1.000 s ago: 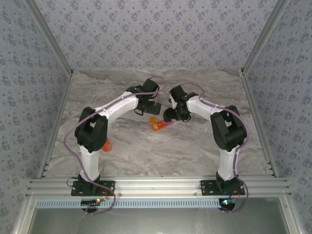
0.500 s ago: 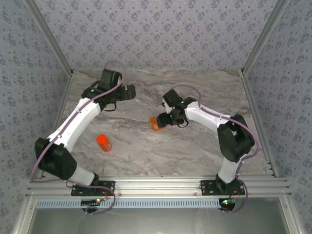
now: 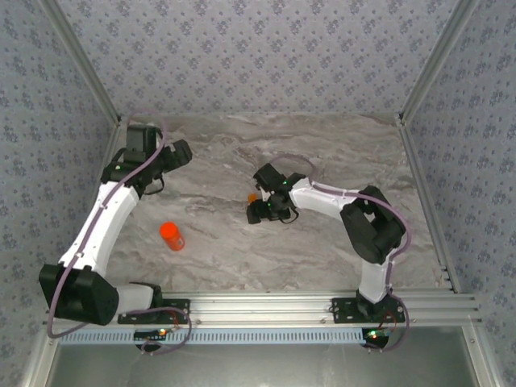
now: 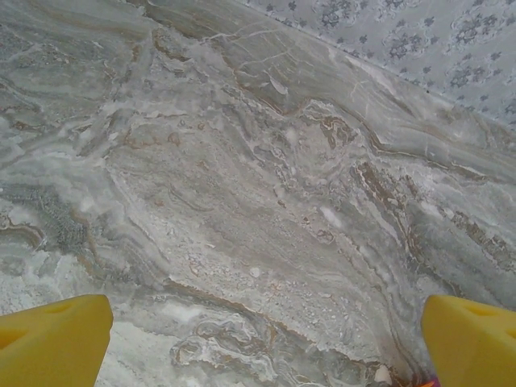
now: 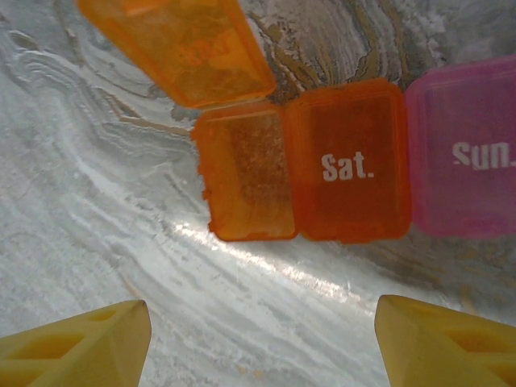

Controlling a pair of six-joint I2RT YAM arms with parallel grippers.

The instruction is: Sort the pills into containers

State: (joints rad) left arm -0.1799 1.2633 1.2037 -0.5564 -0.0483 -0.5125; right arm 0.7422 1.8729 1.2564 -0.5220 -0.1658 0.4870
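The containers (image 5: 347,161) lie on the marble as one translucent pill box. An orange cell (image 5: 246,173) stands open and looks empty, its lid (image 5: 181,48) flipped back. Beside it are a shut orange cell marked "Sat." and a shut pink cell (image 5: 463,157) marked "Sun.". My right gripper (image 5: 262,347) is open just short of the box, nothing between its yellow fingers (image 5: 81,343). From above, this right gripper (image 3: 260,211) covers most of the containers (image 3: 252,197). My left gripper (image 3: 179,151) is open at the far left over bare marble (image 4: 266,201). The pills are out of view.
An orange round bottle (image 3: 171,235) stands upright on the near left of the table. Metal rails (image 3: 89,210) and patterned walls close the table on the left, right and back. My left gripper (image 4: 262,347) faces the back wall's foot.
My left arm has swung from the table's middle out to the far left. My right gripper has slid left and nearer, over the pill box. Both grippers stay open.
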